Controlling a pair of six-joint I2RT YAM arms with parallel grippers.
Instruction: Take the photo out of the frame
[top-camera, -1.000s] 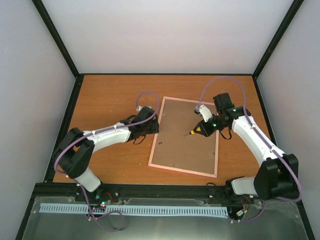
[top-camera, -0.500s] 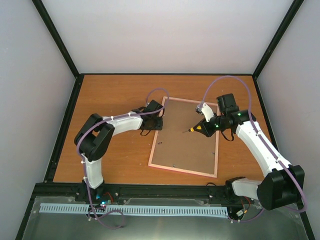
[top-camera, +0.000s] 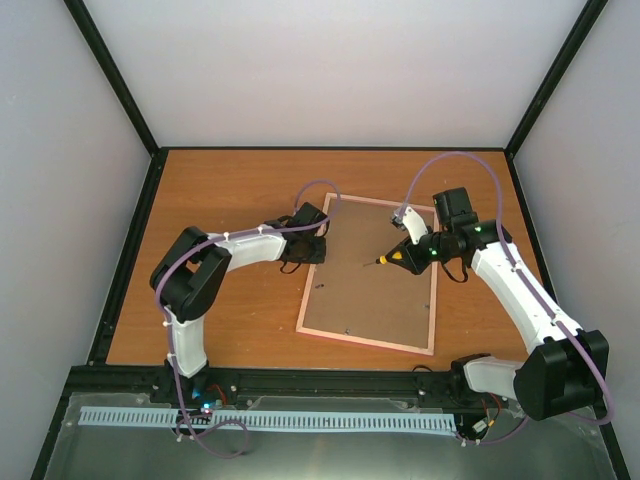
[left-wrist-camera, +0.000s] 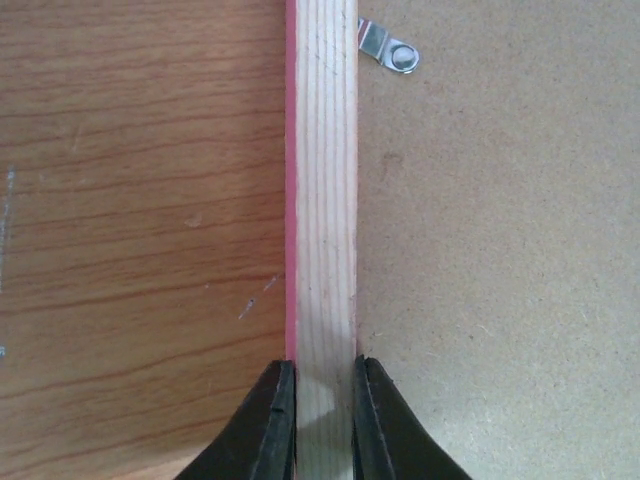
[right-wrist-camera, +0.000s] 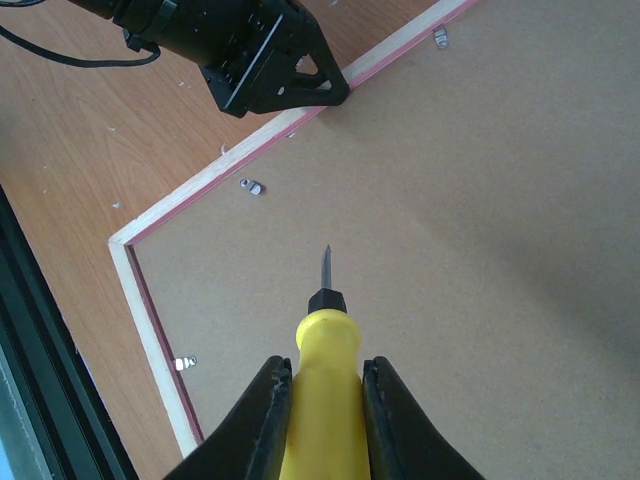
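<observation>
Frame (top-camera: 368, 275) face down, backing (right-wrist-camera: 480, 200) clipped in, photo unseen. Left hand (left-wrist-camera: 323, 372) pinches its rail; right hand (right-wrist-camera: 325, 375) pinches screwdriver (right-wrist-camera: 322, 335).

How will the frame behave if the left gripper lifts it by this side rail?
Probably stiff: the frame has a solid wooden rail. Held by the left gripper at one edge only, it would likely tilt. Lying flat on the table, it should slide rather than tip.

Bare pale-wood frame (left-wrist-camera: 325, 200), matt brown fibreboard backing (left-wrist-camera: 500, 300), shiny metal clip (left-wrist-camera: 392, 52), glossy yellow plastic screwdriver (right-wrist-camera: 325, 390).
</observation>
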